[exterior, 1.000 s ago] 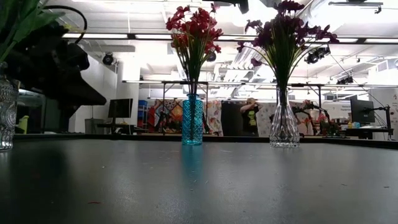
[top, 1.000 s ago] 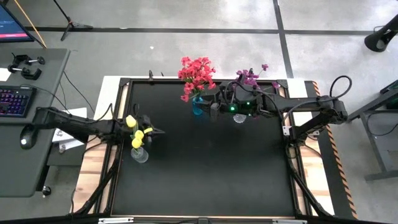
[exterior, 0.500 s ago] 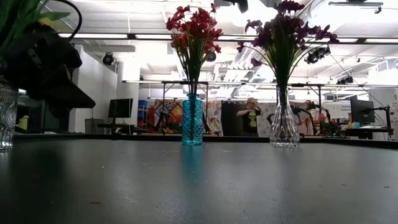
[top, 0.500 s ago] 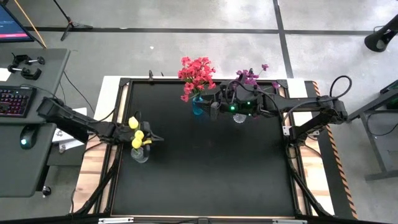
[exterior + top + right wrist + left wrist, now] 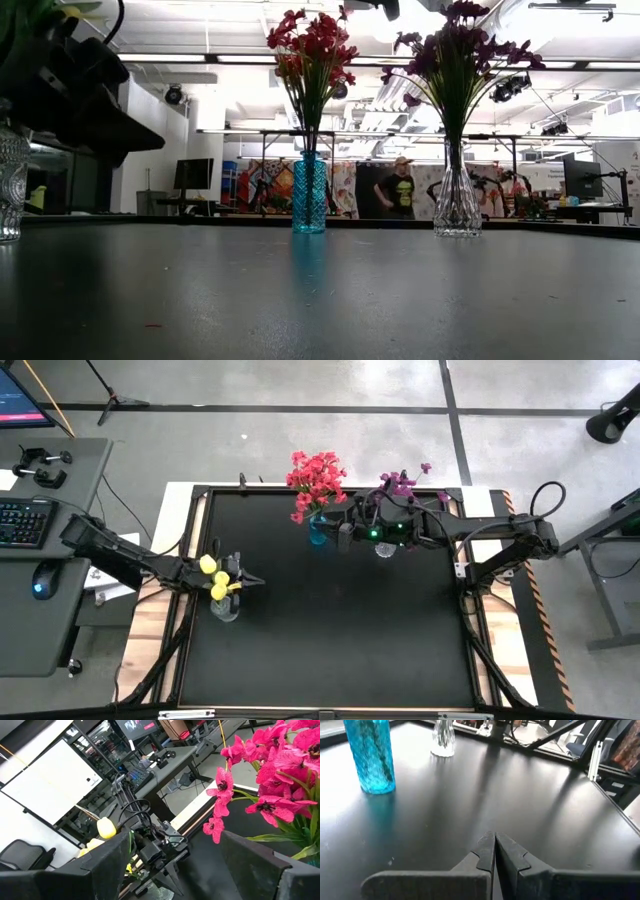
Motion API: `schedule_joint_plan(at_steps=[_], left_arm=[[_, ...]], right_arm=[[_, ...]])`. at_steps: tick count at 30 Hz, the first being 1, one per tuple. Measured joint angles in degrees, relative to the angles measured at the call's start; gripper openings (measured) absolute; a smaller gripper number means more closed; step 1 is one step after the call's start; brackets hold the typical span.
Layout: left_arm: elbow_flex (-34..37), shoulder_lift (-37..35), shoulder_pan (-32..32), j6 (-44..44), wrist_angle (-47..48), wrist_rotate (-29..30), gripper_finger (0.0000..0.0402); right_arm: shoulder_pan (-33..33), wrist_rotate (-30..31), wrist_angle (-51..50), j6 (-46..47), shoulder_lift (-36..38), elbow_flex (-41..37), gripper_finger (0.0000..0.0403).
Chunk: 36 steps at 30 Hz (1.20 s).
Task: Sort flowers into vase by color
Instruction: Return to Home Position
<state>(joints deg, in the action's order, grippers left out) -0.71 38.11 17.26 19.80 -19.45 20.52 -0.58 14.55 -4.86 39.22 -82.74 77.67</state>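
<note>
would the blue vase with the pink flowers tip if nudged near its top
Probably: the blue vase is tall and narrow, with red-pink flowers spreading high above it, so it looks top-heavy. It seems to be glass, so likely slick and breakable.

We note a black counter [image 5: 330, 630] carrying three upright vases: the blue vase [image 5: 317, 534] and the rear clear vase [image 5: 457, 205] near its far edge, the left clear vase [image 5: 224, 608] by its left edge.

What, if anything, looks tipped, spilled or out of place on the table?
Nothing stands out. The red-pink flowers stand upright in the blue vase, the purple flowers in a clear vase, the yellow flowers in another.
</note>
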Motion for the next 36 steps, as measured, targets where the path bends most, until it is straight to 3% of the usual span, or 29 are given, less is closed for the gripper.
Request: schedule_joint_plan(at_steps=[9, 19, 29, 36], left_arm=[[-0.03, -0.02, -0.02, -2.56, -3.69, -0.34, 0.0], [-0.04, -0.01, -0.02, 3.51, 5.54, -0.77, 0.0], [-0.04, -0.02, -0.02, 3.56, 5.89, -0.77, 0.0], [-0.04, -12.9, -0.48, 3.64, 13.14, -2.58, 0.0]], right_arm=[[0.0, 0.04, 0.01, 1.37, 0.0, 0.01, 0.0298], [-0.02, 0.02, 0.0, 1.31, 0.0, 0.0, 0.0298], [0.0, 0.04, -0.02, -0.63, 0.0, 0.0, 0.0298], [0.0, -1.29, -0.13, -0.67, 0.0, 0.0, 0.0298]])
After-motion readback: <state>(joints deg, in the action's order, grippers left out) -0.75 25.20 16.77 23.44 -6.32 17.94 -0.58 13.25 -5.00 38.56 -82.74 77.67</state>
